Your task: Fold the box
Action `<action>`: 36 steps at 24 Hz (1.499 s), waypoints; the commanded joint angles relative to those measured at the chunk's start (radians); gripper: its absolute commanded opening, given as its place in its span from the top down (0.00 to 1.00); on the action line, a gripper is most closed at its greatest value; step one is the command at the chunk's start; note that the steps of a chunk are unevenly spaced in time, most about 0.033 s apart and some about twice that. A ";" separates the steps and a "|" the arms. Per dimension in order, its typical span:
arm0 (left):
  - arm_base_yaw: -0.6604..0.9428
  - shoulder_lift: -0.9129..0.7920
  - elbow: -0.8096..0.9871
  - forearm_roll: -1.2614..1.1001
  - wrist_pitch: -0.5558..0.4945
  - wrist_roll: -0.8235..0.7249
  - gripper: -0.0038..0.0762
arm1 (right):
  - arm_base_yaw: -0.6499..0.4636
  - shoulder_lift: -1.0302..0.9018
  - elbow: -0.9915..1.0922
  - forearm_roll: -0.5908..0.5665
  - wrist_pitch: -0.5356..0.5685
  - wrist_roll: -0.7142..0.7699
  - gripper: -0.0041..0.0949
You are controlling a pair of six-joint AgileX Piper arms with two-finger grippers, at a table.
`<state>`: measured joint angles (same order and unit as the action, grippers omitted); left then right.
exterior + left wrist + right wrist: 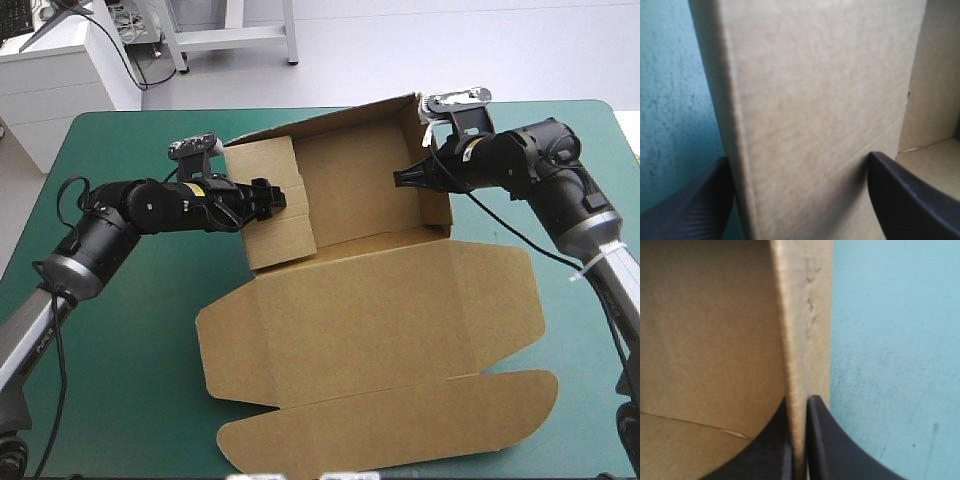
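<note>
The brown box point(370, 310) lies in the middle of the table, its back and side walls raised and its lid flat toward the near edge. My left gripper point(272, 198) is at the left wall's inward-folded panel point(278, 225). In the left wrist view that panel point(815, 100) fills the space between the wide-apart black fingers point(695, 205) of the open left gripper point(799, 159). My right gripper point(405, 178) is on the right wall point(433, 190). In the right wrist view the right gripper point(798, 402) is shut on that wall's edge point(802, 315).
The teal-green cover point(130, 340) shows bare to the left and right of the box. The flat lid's front flap point(390, 425) reaches close to the table's near edge.
</note>
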<state>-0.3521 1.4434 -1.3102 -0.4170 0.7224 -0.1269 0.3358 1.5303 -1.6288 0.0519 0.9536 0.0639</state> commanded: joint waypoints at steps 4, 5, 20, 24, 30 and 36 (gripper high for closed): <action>-0.007 0.006 -0.027 -0.037 -0.066 0.039 0.64 | 0.004 -0.040 -0.036 0.041 -0.076 0.003 0.96; -0.007 0.016 -0.027 -0.039 -0.066 0.060 0.84 | 0.004 -0.040 -0.036 0.041 -0.076 0.007 0.96; -0.005 0.156 -0.138 0.141 0.165 0.055 0.96 | 0.000 0.094 -0.036 0.037 0.124 0.040 0.96; -0.005 0.272 -0.204 0.148 0.305 0.028 0.96 | 0.000 0.165 -0.036 0.035 0.142 0.048 0.96; -0.005 0.399 -0.337 0.145 0.423 -0.042 0.96 | 0.000 0.228 -0.036 0.012 0.155 0.064 0.96; -0.005 0.462 -0.439 0.230 0.567 -0.042 0.96 | 0.000 0.256 -0.036 -0.041 0.154 0.071 0.96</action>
<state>-0.3453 1.9177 -1.7016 -0.2185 1.1851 -0.1878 0.3330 1.8197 -1.6362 0.0000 1.1360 0.1485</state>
